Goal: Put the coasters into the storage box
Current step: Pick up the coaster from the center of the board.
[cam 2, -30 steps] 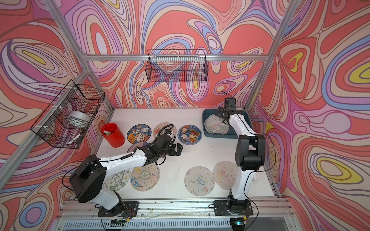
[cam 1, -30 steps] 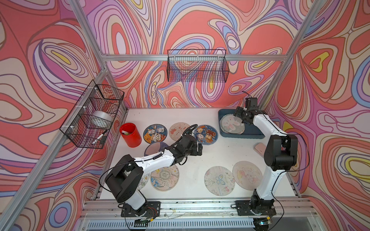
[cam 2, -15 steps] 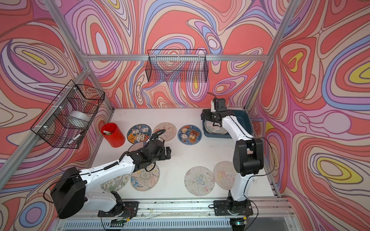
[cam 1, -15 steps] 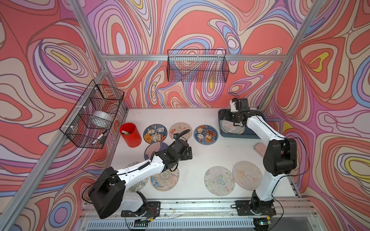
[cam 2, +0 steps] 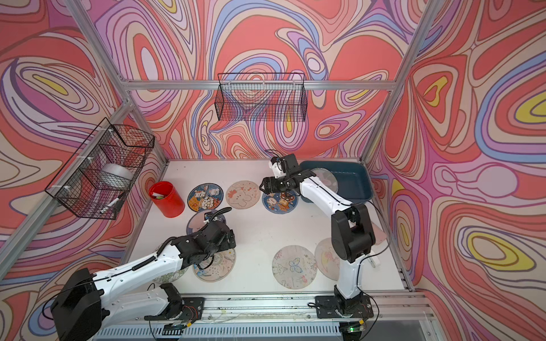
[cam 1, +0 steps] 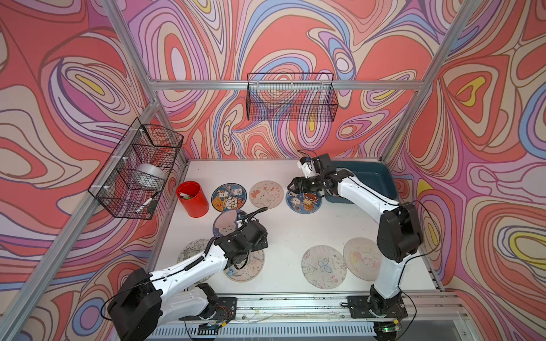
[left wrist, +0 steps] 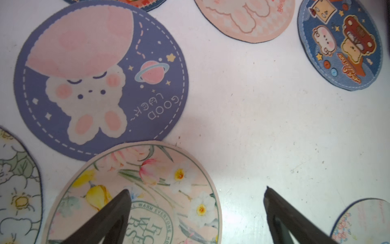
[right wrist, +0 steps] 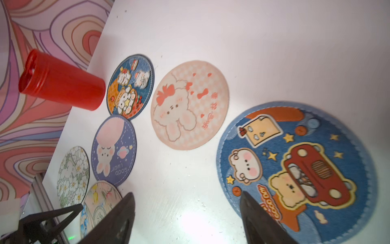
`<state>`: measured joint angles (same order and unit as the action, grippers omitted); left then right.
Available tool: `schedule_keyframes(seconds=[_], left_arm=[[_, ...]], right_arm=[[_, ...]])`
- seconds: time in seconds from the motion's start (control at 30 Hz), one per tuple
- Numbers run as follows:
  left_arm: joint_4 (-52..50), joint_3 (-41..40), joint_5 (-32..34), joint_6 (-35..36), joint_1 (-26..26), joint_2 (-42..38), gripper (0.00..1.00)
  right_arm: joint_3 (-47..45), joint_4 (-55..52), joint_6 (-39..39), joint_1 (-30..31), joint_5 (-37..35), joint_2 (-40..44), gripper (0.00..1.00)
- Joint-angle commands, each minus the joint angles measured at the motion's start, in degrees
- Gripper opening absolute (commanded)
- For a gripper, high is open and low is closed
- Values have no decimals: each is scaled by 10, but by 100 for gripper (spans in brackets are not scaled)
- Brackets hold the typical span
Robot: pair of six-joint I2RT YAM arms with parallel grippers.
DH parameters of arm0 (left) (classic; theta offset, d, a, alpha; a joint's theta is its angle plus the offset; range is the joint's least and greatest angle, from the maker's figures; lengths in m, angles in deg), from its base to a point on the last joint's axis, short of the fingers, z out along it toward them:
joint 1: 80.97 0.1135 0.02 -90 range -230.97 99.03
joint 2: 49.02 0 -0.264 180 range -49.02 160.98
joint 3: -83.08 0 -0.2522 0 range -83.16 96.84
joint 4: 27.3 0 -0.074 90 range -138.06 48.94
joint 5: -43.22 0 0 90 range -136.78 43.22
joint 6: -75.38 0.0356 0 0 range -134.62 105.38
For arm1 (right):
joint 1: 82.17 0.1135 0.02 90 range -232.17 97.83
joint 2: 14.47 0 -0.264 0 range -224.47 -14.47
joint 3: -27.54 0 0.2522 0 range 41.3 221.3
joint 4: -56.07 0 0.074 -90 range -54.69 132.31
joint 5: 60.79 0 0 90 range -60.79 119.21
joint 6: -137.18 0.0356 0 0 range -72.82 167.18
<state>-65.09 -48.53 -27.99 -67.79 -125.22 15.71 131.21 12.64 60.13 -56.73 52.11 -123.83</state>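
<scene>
A: Right gripper (cam 1: 291, 188), jaws wide and empty, hovers over the blue car coaster (cam 1: 305, 203), mid-frame.
B: Pinch its rim low; the storage box (cam 1: 384, 180) sits just right. Left gripper (left wrist: 196, 190)?
A: Wide, empty, above the floral coaster (left wrist: 164, 179).

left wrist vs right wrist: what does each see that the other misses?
Only left wrist: a pale coaster's edge. Only right wrist: the red cup and the patterned wall. Both: purple bunny coaster, pink bunny coaster, red-car coaster, floral coaster, white-flower coaster, all lying on the table.
</scene>
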Motion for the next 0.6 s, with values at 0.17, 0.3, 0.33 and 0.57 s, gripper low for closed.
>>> schedule_keyframes(seconds=[0.17, 0.3, 0.33, 0.57], left_arm=[[-39, -20, 16, -49, 4, -7, 99], [-26, -11, 3, -46, 7, 16, 99], [-26, -7, -1, -45, 7, 25, 99], [-23, 18, -22, -45, 11, 85, 99]], right_arm=[[2, -6, 14, 59, 29, -62, 77], [-5, 4, 29, 65, 24, -72, 76], [-7, 8, 32, 65, 21, -70, 76], [-16, 3, 30, 66, -22, -63, 76]])
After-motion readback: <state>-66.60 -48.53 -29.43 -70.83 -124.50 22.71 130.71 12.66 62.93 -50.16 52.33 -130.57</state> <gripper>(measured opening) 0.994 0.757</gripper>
